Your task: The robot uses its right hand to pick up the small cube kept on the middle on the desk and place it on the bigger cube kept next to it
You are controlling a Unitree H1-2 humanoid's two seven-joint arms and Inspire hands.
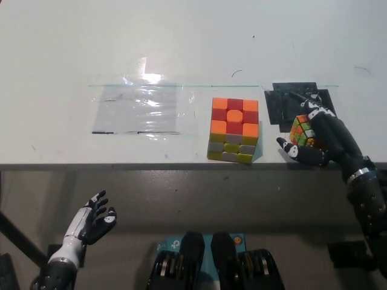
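White desk (181,42) fills the view, and near its front edge the black right hand (317,140) is open around the small cube (300,130), which sits on a black mat (284,103). Just left stands the bigger cube (234,130); the grasp isn't made yet, so next comes gripping, lifting and carrying left onto it. Below the desk at lower left, the white left hand (94,220) rests with fingers spread.

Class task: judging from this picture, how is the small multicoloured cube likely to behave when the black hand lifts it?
The small cube looks rigid, so it probably won't deform. Its flat faces suggest it will sit rather than roll. Glossy tiles may be slippery, and the right hand comes at it from the side, so it could twist in the grip.
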